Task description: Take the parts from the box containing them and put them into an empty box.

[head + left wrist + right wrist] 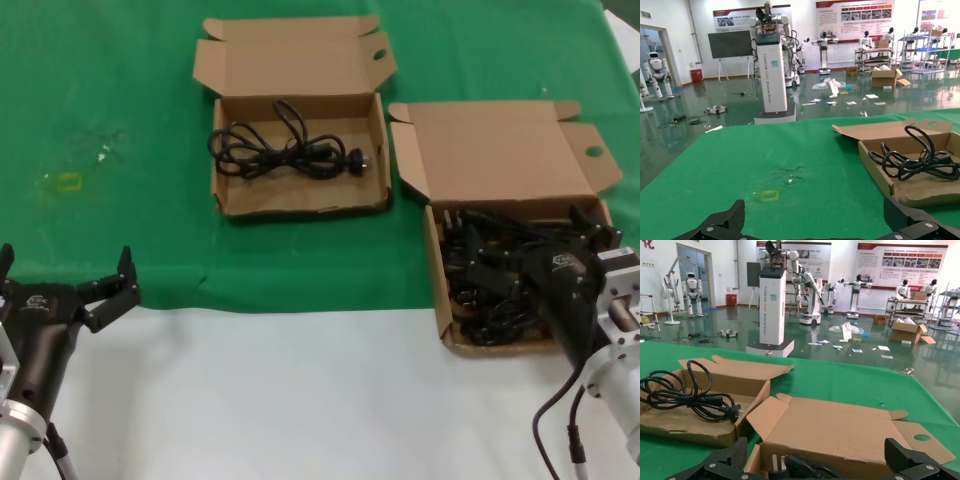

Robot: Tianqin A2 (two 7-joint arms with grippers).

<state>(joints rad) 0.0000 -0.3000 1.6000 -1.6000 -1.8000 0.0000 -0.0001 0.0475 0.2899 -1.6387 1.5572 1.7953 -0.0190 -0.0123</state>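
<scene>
The carton with the tall lid stands at the right and holds a pile of black power cords. My right gripper is open and low over that pile. In the right wrist view a plug lies between its spread fingers, in front of the lid. The carton with the shorter lid stands at the back centre with one looped cord in its tray. My left gripper is open and empty at the front left.
Green cloth covers the back of the table and white tabletop the front. A small yellow mark lies on the cloth at the left. The two cartons stand close together, a narrow gap between them.
</scene>
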